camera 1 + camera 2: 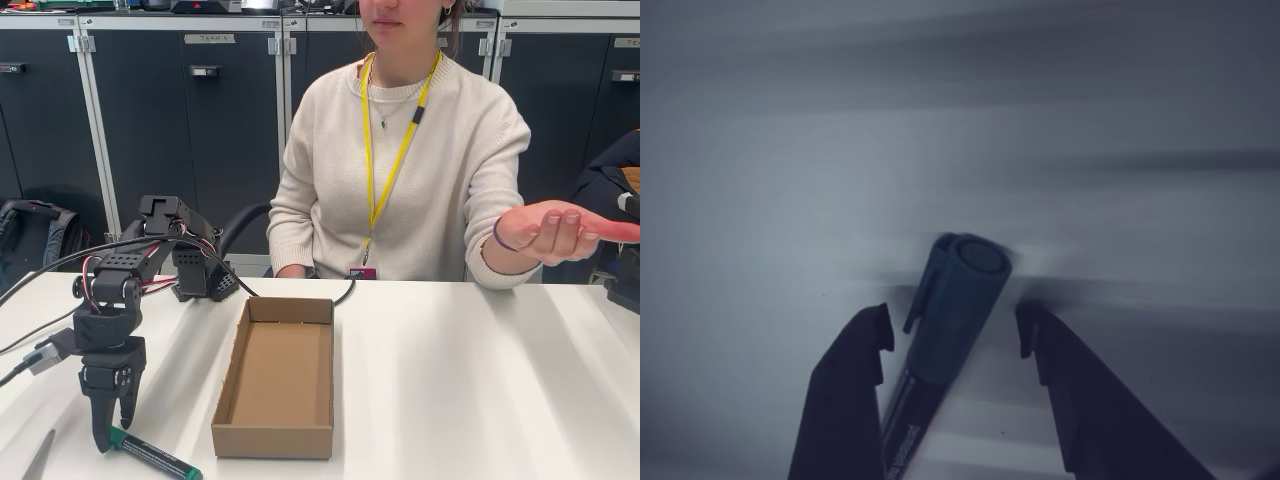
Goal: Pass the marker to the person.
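Nearest the camera, lower left of the fixed view: the marker [155, 458] is lying flat on the white table [480, 380], green cap toward the gripper [108, 440], barrel running toward the bottom edge. A grey pointed object [38, 455] is seen just left of it, apart. The gripper is pointed straight down over the cap end – jaws parted, nothing clamped. In the wrist view the marker [945, 340] is seen between the two dark fingers [845, 400], closer to the left one, gaps visible on both sides; whether the tips are touching the table cannot be told.

Step in hand is judged to be the grasp. For a good one, the jaws should be centred on the marker before closing, and lowered fully so the round body is not squeezed out. A hold near the cap leaves the long barrel hanging – a slow lift is advised.

Mid-frame, an open cardboard box [280, 375] stands to the right, clear of the marker. Farthest, the person [400, 150] is seated behind the table, an open hand [560, 228] held palm-up at right.
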Controlling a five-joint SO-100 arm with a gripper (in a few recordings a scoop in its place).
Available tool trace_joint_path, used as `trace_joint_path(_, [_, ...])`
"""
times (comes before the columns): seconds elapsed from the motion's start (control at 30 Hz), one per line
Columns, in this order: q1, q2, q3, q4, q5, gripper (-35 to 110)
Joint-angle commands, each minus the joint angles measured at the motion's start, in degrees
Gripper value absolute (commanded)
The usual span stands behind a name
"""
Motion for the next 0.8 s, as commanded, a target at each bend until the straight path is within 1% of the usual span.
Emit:
trace_joint_path(0.0, [0.26,-0.09,-0.88,-0.88,-0.62,18])
trace_joint_path(0.13, [0.35,0.88,1.58,-2.81,-1.41,-3])
trace_joint_path(0.17, [0.35,0.97,2.02,-2.9,-1.67,-5])
trace_joint_path(0.57, [0.53,4.48,7.03,-3.43,-3.34,-5])
trace_joint_path(0.63, [0.44,4.92,7.73,-3.34,-3.08,7])
trace_joint_path(0.77, [0.44,4.22,6.15,-2.37,-2.11,15])
